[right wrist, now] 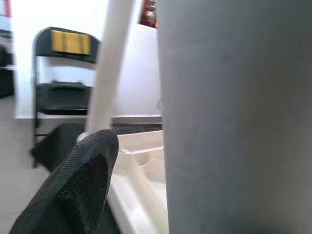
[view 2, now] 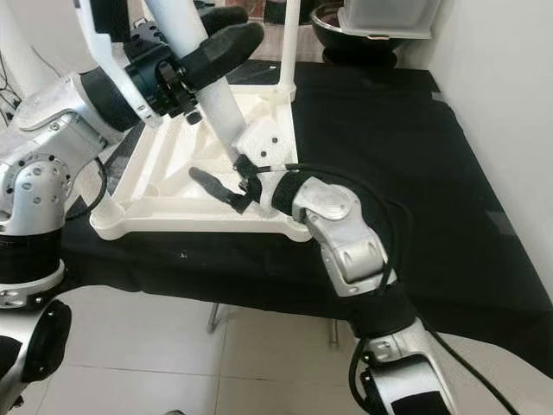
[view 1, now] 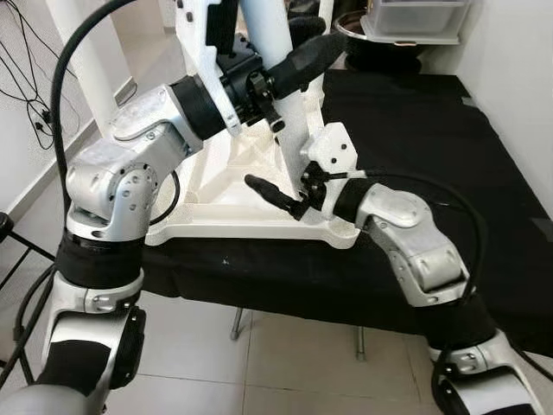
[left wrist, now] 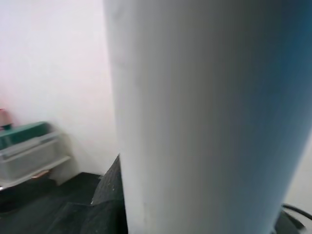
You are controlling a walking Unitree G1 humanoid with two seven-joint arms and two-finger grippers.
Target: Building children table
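My arms are brushed silver shells with round screw-dotted joint caps, broken by black fabric bands at the joints. A thick black cable loops over my left arm (view 1: 121, 186); a thinner one trails along my right arm (view 1: 415, 246). Each ends in long, black, textured fingers (right wrist: 73, 190).

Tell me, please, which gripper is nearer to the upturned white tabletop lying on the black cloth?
Right. The right gripper sits lower, partway up the white leg. The left gripper is higher, around that leg, well above the tabletop.
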